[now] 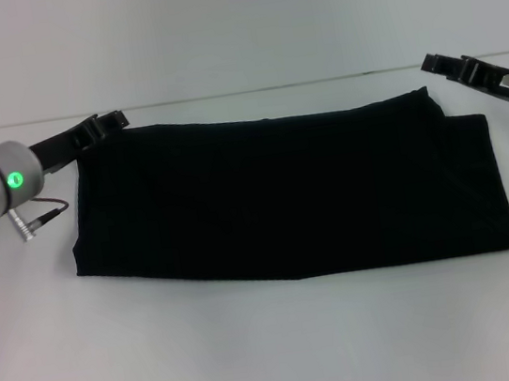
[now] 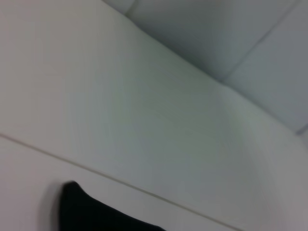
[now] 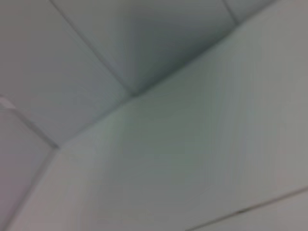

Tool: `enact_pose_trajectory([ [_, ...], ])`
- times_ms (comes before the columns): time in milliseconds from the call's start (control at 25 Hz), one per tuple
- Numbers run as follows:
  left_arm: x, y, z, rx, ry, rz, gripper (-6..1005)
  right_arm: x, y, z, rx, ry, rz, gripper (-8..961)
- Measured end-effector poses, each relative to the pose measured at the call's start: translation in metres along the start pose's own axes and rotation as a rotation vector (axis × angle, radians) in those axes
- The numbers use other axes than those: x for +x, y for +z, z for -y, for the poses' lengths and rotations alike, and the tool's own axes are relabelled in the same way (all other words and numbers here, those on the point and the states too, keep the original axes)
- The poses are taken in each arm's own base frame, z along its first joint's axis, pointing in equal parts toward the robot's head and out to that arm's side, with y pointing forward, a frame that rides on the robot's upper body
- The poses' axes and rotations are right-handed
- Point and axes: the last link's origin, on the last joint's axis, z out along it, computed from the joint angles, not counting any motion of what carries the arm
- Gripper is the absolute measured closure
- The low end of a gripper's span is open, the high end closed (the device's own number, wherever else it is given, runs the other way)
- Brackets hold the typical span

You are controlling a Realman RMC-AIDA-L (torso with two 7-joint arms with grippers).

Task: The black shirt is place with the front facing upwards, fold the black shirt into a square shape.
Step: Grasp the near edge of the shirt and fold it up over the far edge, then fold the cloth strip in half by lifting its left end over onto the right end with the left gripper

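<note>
The shirt (image 1: 284, 196) lies folded into a wide rectangle mid-tabletop (image 1: 259, 360), left end effector (image 1: 103, 124) by its far left corner, right end effector (image 1: 450, 63) beside its far right corner

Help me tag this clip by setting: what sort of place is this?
Probably a lab or test bench, not a home: a bare white table, a plain white wall behind, and only the black shirt laid between two robot arms.

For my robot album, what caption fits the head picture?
A folded black shirt lies on the white table between the left gripper and right gripper.
</note>
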Motion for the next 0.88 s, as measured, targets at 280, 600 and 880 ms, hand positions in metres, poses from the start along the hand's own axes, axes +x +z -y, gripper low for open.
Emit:
enact_pose_trajectory([
  [280, 0.003, -0.057, 0.022, -0.251, -0.205, 0.041, 419, 0.023, -0.038, -0.009, -0.257, -0.206, 0.024, 409],
  [600, -0.012, -0.093, 0.051, -0.234, -0.301, 0.143, 166, 0.05, -0.05, -0.009, -0.322, -0.368, -0.036, 253],
  [880, -0.025, -0.079, 0.048, -0.166, -0.235, 0.236, 95, 0.06, -0.05, -0.01, -0.332, -0.391, -0.083, 71],
])
